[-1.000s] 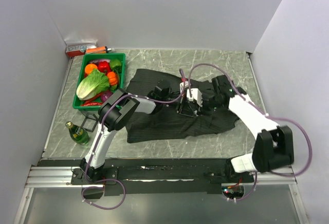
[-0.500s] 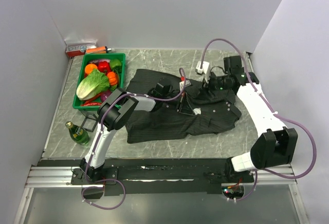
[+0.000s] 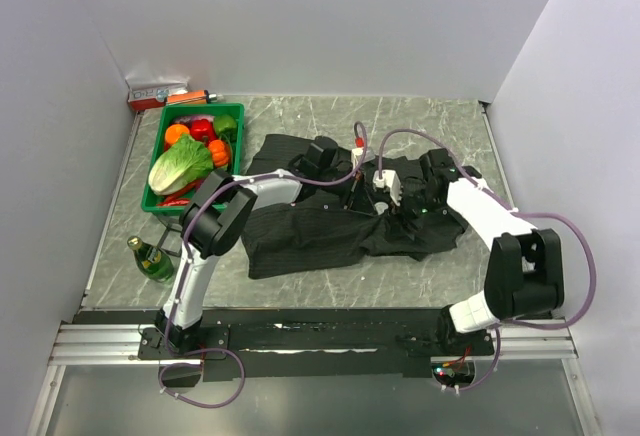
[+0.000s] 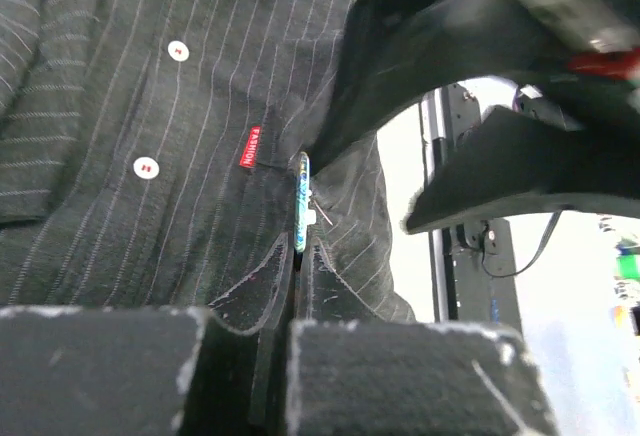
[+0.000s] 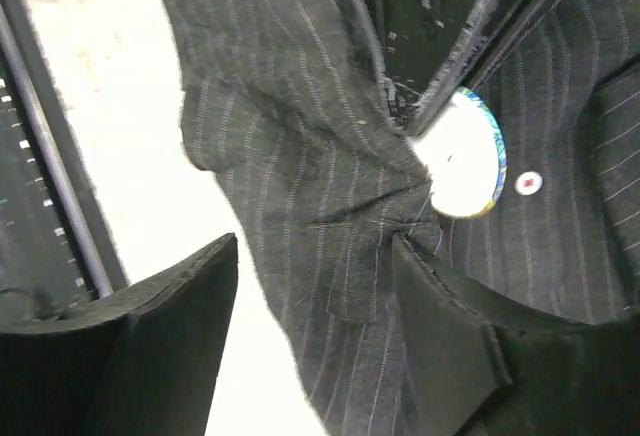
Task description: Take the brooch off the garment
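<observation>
Brooch [image 5: 462, 161], a pale round disc with a bluish rim, is not yet off the garment [image 5: 290, 136]: the closed fingers of the left gripper [image 4: 298, 256] pinch its edge, the right gripper [image 5: 312, 256] stands wide astride a fold beside it, and whether its pin [image 4: 320, 214] is unclasped cannot be made out.

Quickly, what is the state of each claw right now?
Left claw: closed, pinching the brooch by its rim.
Right claw: open, a fold of the garment between its fingers, nothing gripped.

Charcoal pinstriped garment [image 3: 300, 236]; white, teal-rimmed brooch [image 5: 462, 166]
</observation>
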Motion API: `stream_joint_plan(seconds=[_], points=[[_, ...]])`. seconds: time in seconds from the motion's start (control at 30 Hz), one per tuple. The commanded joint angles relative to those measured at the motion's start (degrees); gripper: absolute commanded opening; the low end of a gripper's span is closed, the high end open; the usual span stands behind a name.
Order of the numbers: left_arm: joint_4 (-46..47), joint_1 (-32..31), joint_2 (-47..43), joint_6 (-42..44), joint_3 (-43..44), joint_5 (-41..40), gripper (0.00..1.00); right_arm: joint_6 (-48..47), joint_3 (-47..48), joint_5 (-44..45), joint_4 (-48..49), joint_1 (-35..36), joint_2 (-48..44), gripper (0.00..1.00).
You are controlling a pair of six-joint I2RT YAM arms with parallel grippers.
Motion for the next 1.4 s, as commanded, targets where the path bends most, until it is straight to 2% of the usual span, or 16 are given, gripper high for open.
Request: stream_joint_plan(seconds=[0.0, 0.03, 0.07, 0.13, 0.17, 0.2, 0.27, 0.5, 0.77, 0.9, 1.0, 1.13, 1.2, 1.3, 1.33, 1.37], points=[[-7.2, 0.5, -5.0, 8.1, 3.2, -1.6, 0.01, 1.9, 0.3, 0.1, 5.9, 0.3, 2.7, 0.62], [-7.7, 0.5, -5.0, 9.0, 3.3, -2.1, 0.01, 2.4, 1.4, -0.6, 6.4, 0.3, 3.6, 0.56], [-8.3, 0.4, -5.2, 9.4, 3.4, -2.7, 0.01, 2.7, 2.2, -1.3, 5.8, 0.3, 4.1, 0.44], [-9.4, 0.1, -5.2, 10.6, 3.5, -4.2, 0.01, 3.7, 4.6, -3.2, 4.5, 0.4, 5.6, 0.32], [-9.6, 0.0, -4.9, 11.0, 3.7, -4.8, 0.01, 4.3, 5.2, -3.8, 3.8, 0.4, 6.0, 0.21], [-10.0, -0.3, -4.8, 11.3, 4.1, -5.7, 0.01, 5.5, 5.6, -4.4, 3.8, 0.4, 5.8, 0.17], [-10.4, -0.6, -4.3, 12.0, 4.4, -7.8, 0.01, 6.7, 5.5, -5.5, 4.5, 0.4, 4.9, 0.00], [-10.9, -1.6, -2.8, 14.5, 5.2, -12.6, 0.01, 9.7, 5.4, -8.4, 2.4, 0.4, 1.9, 0.00], [-12.3, -4.2, -2.3, 21.8, 5.0, -15.5, 0.01, 16.7, 8.7, -10.2, 5.4, 0.4, 2.3, 0.00], [-11.7, -4.3, -2.0, 20.6, 4.9, -18.3, 0.01, 15.1, 11.2, -10.5, 2.3, 0.4, 2.8, 0.00], [-11.3, -3.0, -2.1, 18.3, 5.8, -19.1, 0.01, 11.9, 9.8, -6.4, 0.8, 0.4, 1.6, 0.00], [-12.0, 0.3, -3.2, 14.3, 8.1, -16.3, 0.01, 9.9, 7.5, -4.1, 0.9, -2.8, 1.1, 0.00], [-13.4, 2.2, -4.1, 14.0, 9.7, -14.5, 0.01, 11.9, 7.5, -3.9, 2.4, -4.0, 1.2, 0.09], [-15.3, 4.4, -6.4, 12.9, 10.5, -10.9, 0.01, 16.7, 9.0, -6.1, 6.6, -7.0, -0.6, 0.27], [-15.5, 4.8, -7.8, 12.4, 10.1, -10.0, 0.01, 18.3, 9.1, -6.4, 8.8, -7.7, -1.7, 0.39], [-17.6, 5.6, -8.5, 12.2, 10.3, -7.8, 0.01, 21.8, 9.2, -6.6, 11.0, -7.9, -4.4, 0.45]])
